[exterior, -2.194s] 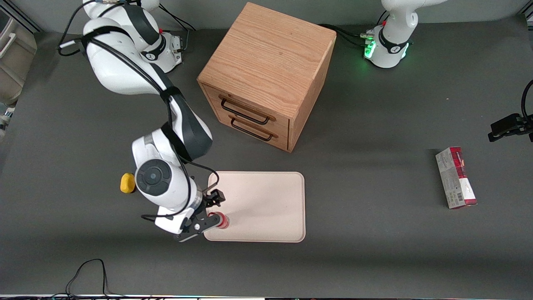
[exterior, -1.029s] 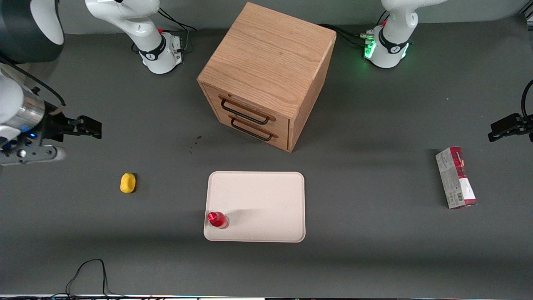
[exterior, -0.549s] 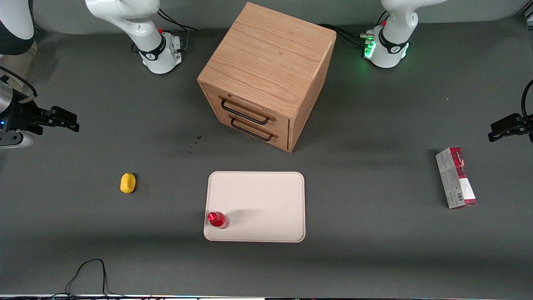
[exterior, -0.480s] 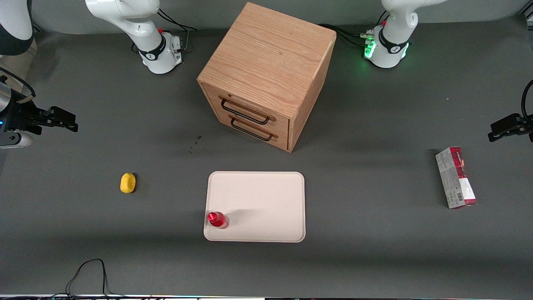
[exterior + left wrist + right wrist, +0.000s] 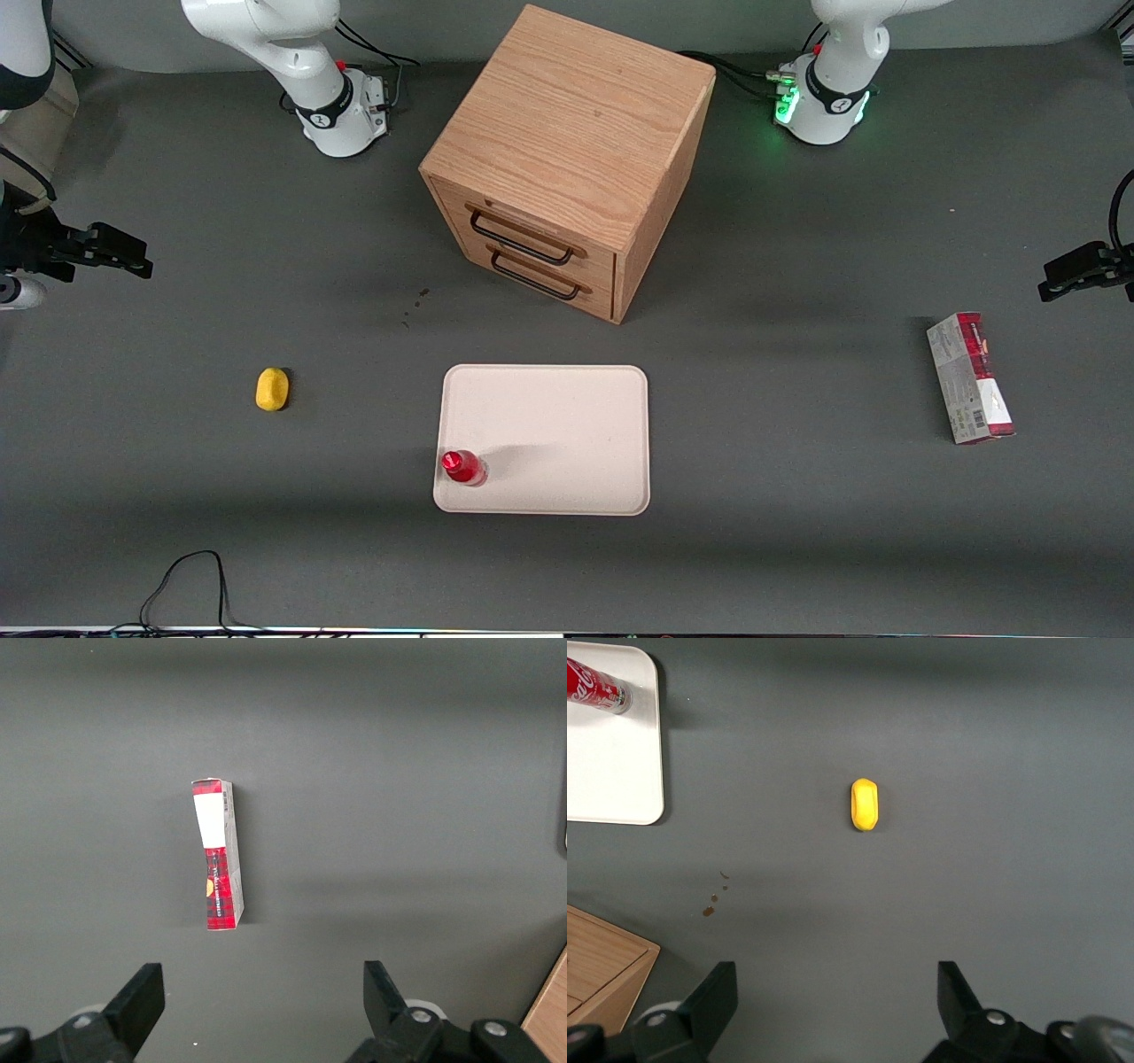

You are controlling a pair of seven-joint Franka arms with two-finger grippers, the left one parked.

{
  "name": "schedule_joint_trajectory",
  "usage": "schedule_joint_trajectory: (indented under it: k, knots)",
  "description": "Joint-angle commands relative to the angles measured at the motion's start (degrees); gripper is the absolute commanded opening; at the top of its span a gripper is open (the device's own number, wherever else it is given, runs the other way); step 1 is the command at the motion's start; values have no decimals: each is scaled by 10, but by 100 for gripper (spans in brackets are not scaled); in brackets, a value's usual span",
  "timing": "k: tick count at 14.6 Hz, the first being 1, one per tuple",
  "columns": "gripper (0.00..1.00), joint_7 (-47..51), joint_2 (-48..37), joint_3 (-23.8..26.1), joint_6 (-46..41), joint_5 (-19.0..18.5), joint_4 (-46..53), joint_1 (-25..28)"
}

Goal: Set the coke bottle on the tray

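Note:
The small red coke bottle (image 5: 463, 467) stands upright on the pale beige tray (image 5: 567, 425), in the tray's corner nearest the front camera at the working arm's end. It also shows in the right wrist view (image 5: 601, 686), on the tray (image 5: 611, 762). My right gripper (image 5: 120, 252) is high above the table at the working arm's end, far from the tray. It is open and empty; in its wrist view (image 5: 835, 1001) the black fingers stand wide apart over bare table.
A yellow rounded lump (image 5: 272, 389) lies on the table between my gripper and the tray, also in the wrist view (image 5: 866, 804). A wooden drawer cabinet (image 5: 567, 159) stands farther back. A red-and-grey carton (image 5: 970, 377) lies toward the parked arm's end.
My right gripper let go of the bottle on the tray, rose and pulled away toward the working arm's end. The bottle has stayed upright and still.

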Motion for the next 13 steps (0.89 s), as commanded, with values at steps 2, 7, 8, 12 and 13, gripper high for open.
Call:
schedule_joint_trajectory:
  k: [2,7,8,12,13]
  knots:
    - [100,13,-9,-5,-4,5,-1,8]
    - [100,14,-8,-9,-4,11,-3,7]
    - [100,14,-7,-8,-4,11,-3,7]
    - [100,13,-5,-10,-4,16,-3,7]
    - [100,13,-5,-10,-4,24,-3,5]
